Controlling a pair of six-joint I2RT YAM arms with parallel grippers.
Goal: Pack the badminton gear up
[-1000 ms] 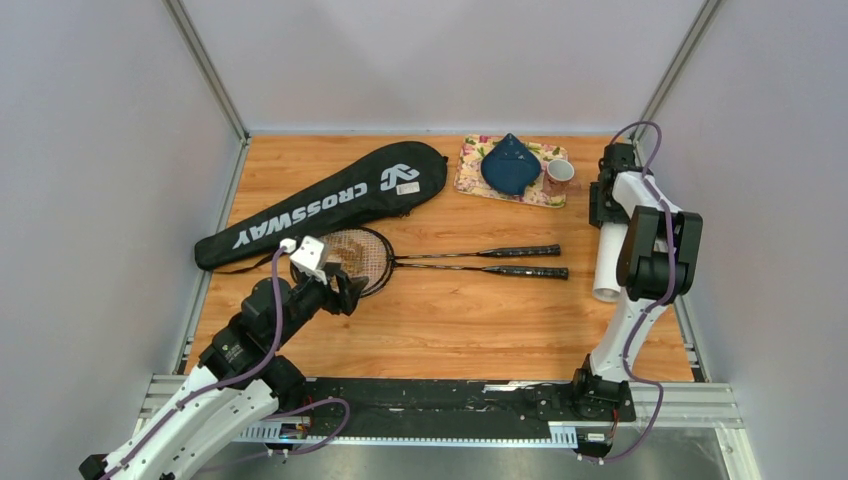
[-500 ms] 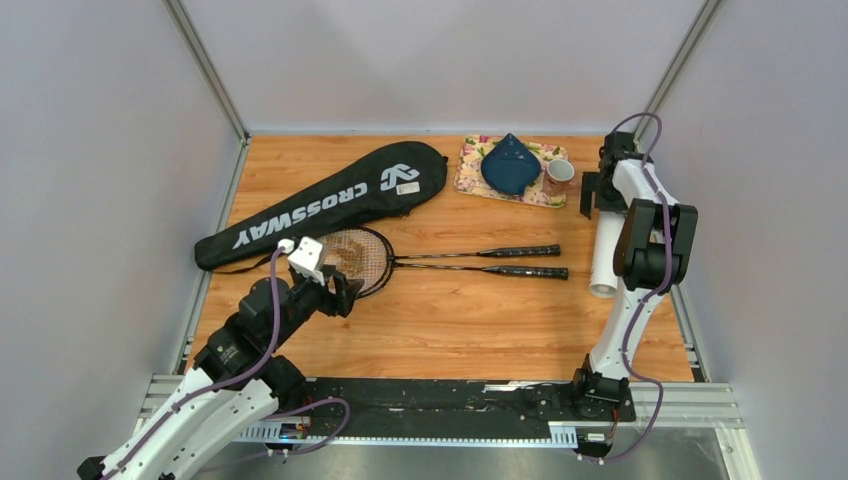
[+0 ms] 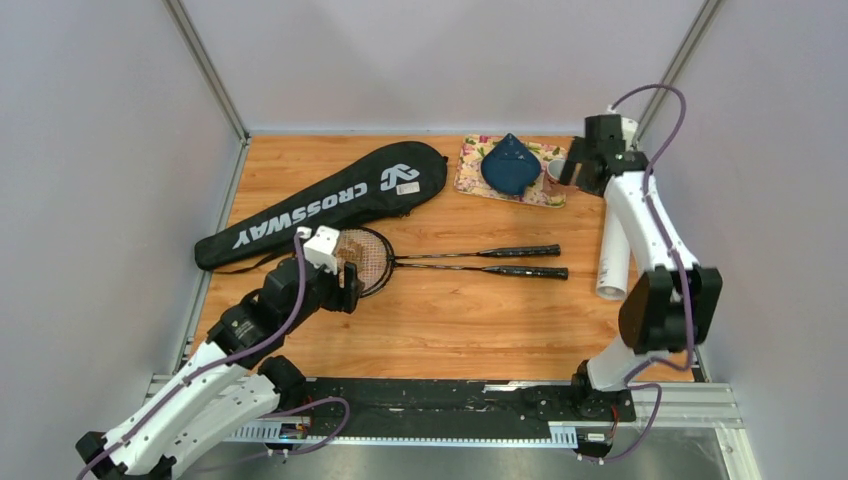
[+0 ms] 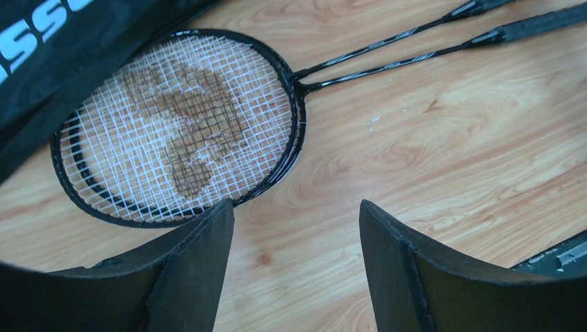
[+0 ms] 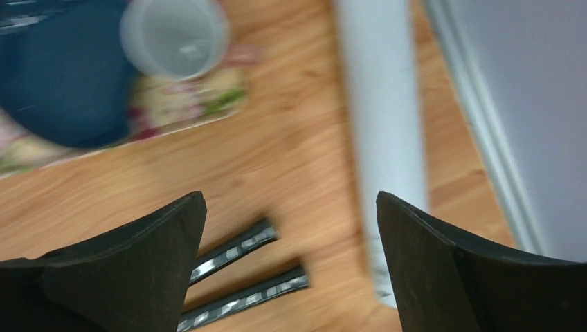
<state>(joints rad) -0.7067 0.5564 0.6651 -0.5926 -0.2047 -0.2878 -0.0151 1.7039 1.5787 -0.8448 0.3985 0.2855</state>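
Right end effector [image 5: 291,197] rose from far end of white tube [image 3: 612,255] toward cup [image 5: 174,34] since one second ago; we saw it wide open, empty. Tube lay on table [image 3: 450,325] by right edge. Left end effector [image 4: 296,204] hovered wide, empty, just before heads of rackets [image 4: 180,124], beside cover [image 3: 320,205].

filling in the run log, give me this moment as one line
left gripper open, empty, beside rackets | right gripper open, empty, hovering near tube | rackets outside cover
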